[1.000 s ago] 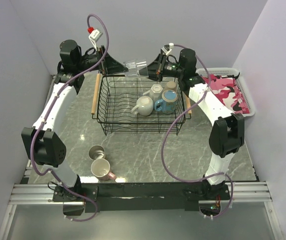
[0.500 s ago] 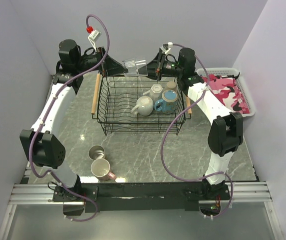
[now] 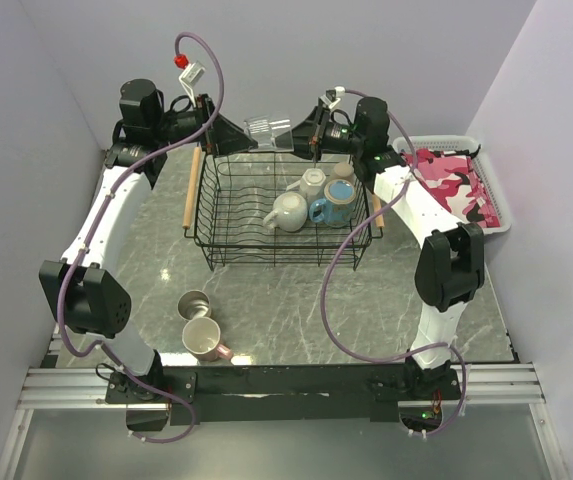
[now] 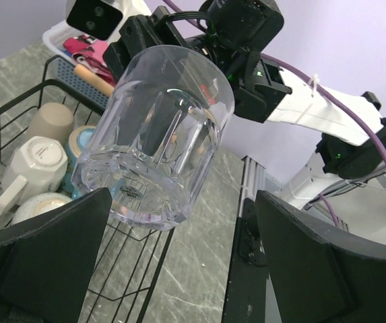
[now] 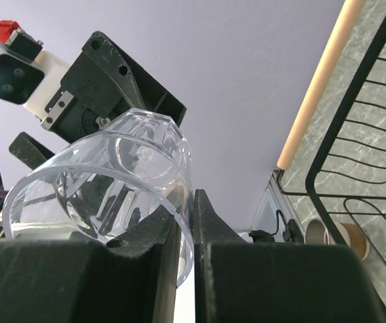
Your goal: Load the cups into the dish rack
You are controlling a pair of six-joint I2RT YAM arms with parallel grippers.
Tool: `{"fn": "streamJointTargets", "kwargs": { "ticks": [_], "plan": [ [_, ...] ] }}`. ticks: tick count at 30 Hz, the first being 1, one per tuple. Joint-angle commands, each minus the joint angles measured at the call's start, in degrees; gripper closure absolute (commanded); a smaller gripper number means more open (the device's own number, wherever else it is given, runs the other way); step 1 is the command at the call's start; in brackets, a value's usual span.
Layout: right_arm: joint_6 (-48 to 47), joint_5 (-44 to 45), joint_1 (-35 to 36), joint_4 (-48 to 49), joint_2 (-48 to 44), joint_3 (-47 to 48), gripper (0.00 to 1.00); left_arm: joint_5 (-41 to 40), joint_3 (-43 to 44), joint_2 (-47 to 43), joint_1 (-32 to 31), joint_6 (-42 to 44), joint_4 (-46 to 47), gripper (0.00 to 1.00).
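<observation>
right gripper (image 5: 193, 202) pinches clear glass (image 5: 105, 182) rim — left gripper (image 4: 182, 215) spread wide.

Robot lab test cell: bare lilac walls (image 3: 36, 100), aluminium base rail (image 3: 66, 385), bolted arms (image 3: 106, 215), purple cabling (image 3: 328, 300).

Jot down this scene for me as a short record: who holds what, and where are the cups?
Held item: clear faceted glass, in the air by the far side of the black wire dish rack
Right tool: shut, pinching the glass's rim
Left tool: open, one finger on each side of the glass, not gripping
In the rack: near white mug, far white mug, blue mug, tan cup
On the table: steel cup, pink mug
</observation>
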Motion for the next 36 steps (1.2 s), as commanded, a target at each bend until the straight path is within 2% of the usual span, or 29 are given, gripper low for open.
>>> {"fn": "streamJointTargets", "kwargs": {
  "ticks": [1, 6, 14, 18, 26, 28, 30, 36],
  "plan": [
    [2.8, -3.98, 3.89, 9.12, -2.07, 3.27, 1.0, -2.7, -0.35, 1.19, -1.78, 5.76, -9.26, 0.04],
    [1.13, -4.51, 3.1, 7.89, -4.1, 1.69, 1.0, -5.69, 0.0, 1.81, 1.38, 7.79, -8.93, 0.03],
    [1.13, -4.95, 2.66, 8.06, -5.07, 0.1, 1.0, -6.31, 2.11, 3.21, 1.82, 7.62, -8.23, 0.04],
    [2.88, -5.21, 2.66, 10.08, -4.28, -0.07, 1.0, -4.2, 0.62, 2.87, 1.82, 1.57, -2.44, 0.04],
    [4.72, -5.3, 3.63, 11.84, -1.2, 1.77, 1.0, 1.86, -1.93, 3.39, 0.77, -23.83, 23.37, 0.03],
    [4.99, -5.21, 3.63, 12.19, -0.5, 2.47, 1.0, 2.65, -1.67, 3.74, 0.24, -27.08, 25.07, 0.01],
    [5.43, -5.04, 3.89, 12.63, -0.24, 2.65, 1.0, 2.75, -1.4, 3.66, -0.46, -27.19, 25.52, 0.01],
    [6.13, -4.51, 3.98, 13.51, 0.29, 2.57, 1.0, 2.66, -1.32, 3.22, -1.69, -24.64, 22.37, 0.17]
  ]
}}
